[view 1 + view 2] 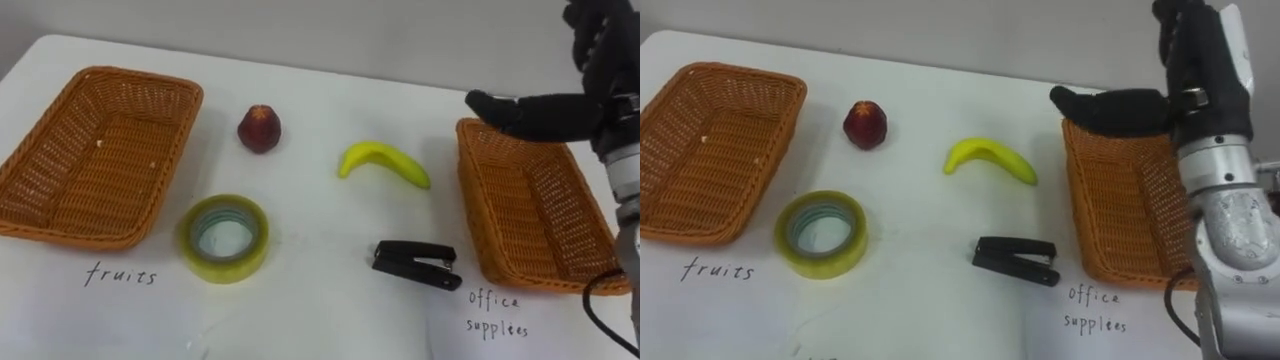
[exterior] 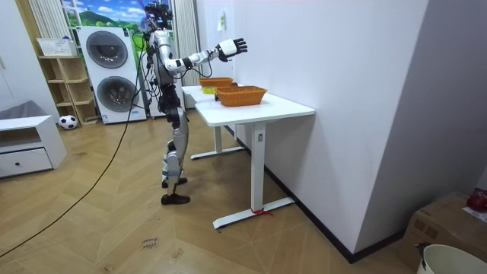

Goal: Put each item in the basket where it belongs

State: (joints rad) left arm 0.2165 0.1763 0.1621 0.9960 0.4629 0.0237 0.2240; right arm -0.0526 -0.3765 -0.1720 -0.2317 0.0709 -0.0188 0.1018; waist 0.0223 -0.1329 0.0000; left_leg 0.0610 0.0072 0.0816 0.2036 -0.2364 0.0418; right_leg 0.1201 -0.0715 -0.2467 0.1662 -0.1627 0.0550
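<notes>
Orange woven baskets point(image 1: 95, 155), red apple point(image 1: 259, 128), yellow banana point(image 1: 385, 163), yellowish tape point(image 1: 224, 238) and black stapler point(image 1: 416, 264) on a white tabletop point(image 1: 320, 300).

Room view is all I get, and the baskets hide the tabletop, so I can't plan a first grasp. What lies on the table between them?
Observer: A red fruit, a banana, a roll of tape and a black stapler lie on the white table, between the two baskets.
Operator: Is anything sorted already?
Observer: No. The left basket and the right basket hold none of the four items.
Operator: Which item is nearest the raised right hand?
Observer: The right hand is open above the right basket's far end. The banana looks closest to it, and the stapler lies beside that basket's near end.
</notes>
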